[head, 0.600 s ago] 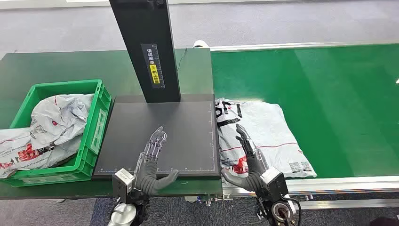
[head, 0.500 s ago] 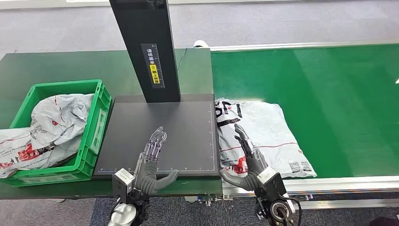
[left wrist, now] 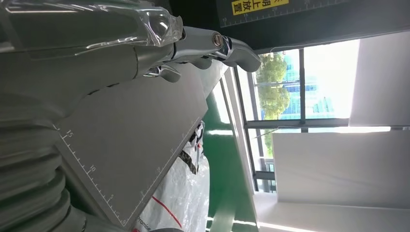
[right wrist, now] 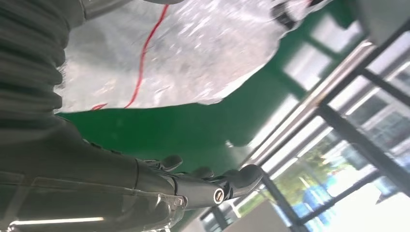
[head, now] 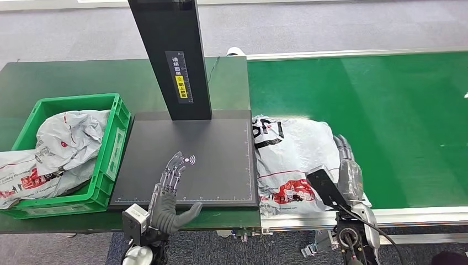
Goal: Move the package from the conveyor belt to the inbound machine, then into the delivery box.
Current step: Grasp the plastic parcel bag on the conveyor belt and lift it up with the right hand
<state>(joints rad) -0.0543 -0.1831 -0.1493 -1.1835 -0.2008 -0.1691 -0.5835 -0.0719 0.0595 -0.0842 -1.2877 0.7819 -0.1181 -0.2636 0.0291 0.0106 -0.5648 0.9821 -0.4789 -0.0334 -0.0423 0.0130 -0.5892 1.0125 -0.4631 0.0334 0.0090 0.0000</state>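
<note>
The package (head: 292, 160), a crumpled grey-white mailer, lies on the green conveyor belt (head: 386, 110), its left edge against the dark inbound machine (head: 190, 157). The right hand (head: 347, 168) stands released at the package's right edge, fingers extended. The left hand (head: 171, 190) hovers over the machine's plate, released, near the green delivery box (head: 113, 149) holding other bags.

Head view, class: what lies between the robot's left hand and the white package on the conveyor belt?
Bare dark scanner platform of the inbound machine. In the head view the left hand hovers over it, and the white package starts right past its edge on the conveyor belt.
</note>
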